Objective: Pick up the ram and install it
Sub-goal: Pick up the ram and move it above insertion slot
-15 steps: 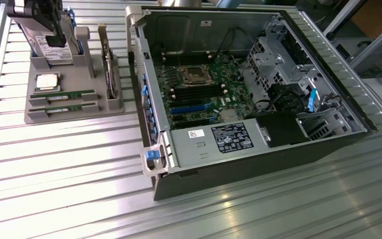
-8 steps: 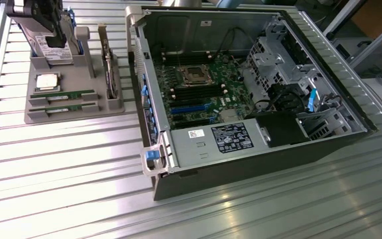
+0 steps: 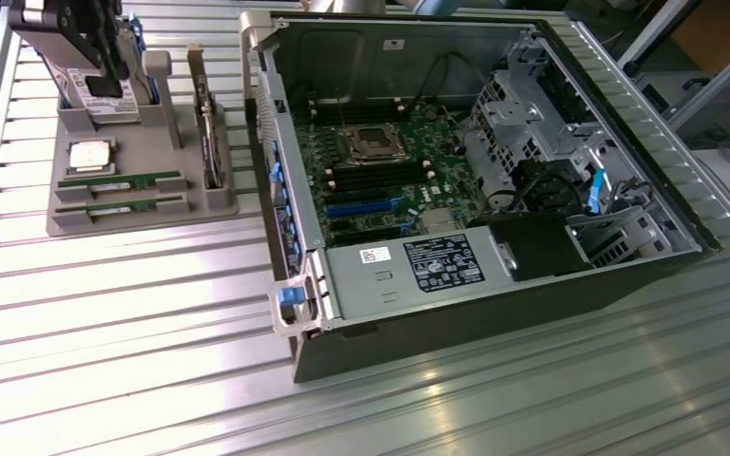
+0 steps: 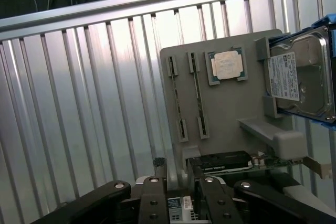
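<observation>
On the exterior view's left we note the grey holder on the desk, two ram sticks seated in its slots beside the processor, fingers parted and empty, well away from the sticks, open computer case at that view's right.

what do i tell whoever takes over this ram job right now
End effector: open, empty, over the grey holder, near the graphics card.
Ram: both sticks sit in the holder's slots, beside the processor.
Done: nothing picked up yet.
Left: pickup and install in the open computer case.
</observation>
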`<state>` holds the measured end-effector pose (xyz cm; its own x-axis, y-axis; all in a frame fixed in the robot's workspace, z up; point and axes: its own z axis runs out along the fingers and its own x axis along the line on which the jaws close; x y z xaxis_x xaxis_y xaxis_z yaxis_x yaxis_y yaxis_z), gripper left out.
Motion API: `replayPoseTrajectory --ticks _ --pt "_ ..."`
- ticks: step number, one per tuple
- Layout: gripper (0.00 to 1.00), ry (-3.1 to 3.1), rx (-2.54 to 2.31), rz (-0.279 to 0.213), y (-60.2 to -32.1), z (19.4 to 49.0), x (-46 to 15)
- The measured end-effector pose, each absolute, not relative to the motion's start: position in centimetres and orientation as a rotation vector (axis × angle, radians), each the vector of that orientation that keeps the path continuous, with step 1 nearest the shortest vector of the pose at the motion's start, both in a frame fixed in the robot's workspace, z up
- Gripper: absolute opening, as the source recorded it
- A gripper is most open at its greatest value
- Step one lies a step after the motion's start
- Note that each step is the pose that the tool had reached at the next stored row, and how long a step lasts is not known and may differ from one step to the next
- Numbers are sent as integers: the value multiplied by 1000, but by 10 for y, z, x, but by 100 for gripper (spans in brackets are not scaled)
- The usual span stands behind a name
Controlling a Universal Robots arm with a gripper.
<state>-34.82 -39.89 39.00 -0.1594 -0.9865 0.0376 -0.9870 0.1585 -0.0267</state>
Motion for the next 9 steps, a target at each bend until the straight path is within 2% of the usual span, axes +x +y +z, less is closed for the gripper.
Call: replayPoseTrajectory --ticks 9 --pt "30 -2382 2029 70 -399 384 -348"
